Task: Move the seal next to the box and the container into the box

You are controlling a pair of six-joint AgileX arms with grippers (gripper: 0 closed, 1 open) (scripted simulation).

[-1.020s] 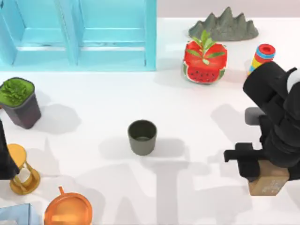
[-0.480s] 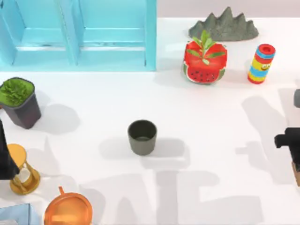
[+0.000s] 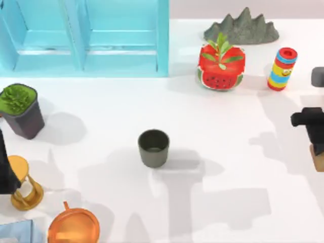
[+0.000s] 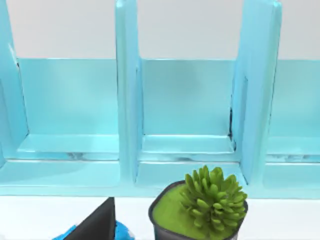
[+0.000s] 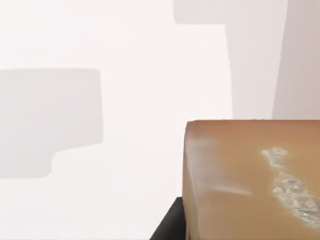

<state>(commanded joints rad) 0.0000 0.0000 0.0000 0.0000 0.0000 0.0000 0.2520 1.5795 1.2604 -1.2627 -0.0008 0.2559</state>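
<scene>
Seal (image 3: 319, 163) beneath right end effector (image 3: 315, 135)

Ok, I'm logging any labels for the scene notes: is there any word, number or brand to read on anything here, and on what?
None can be read.
Seal: pale scuff marks, no letters.
Striped cylinder: a small face-like mark, no text.
Cup, watermelon pot, blue box: plain.
</scene>
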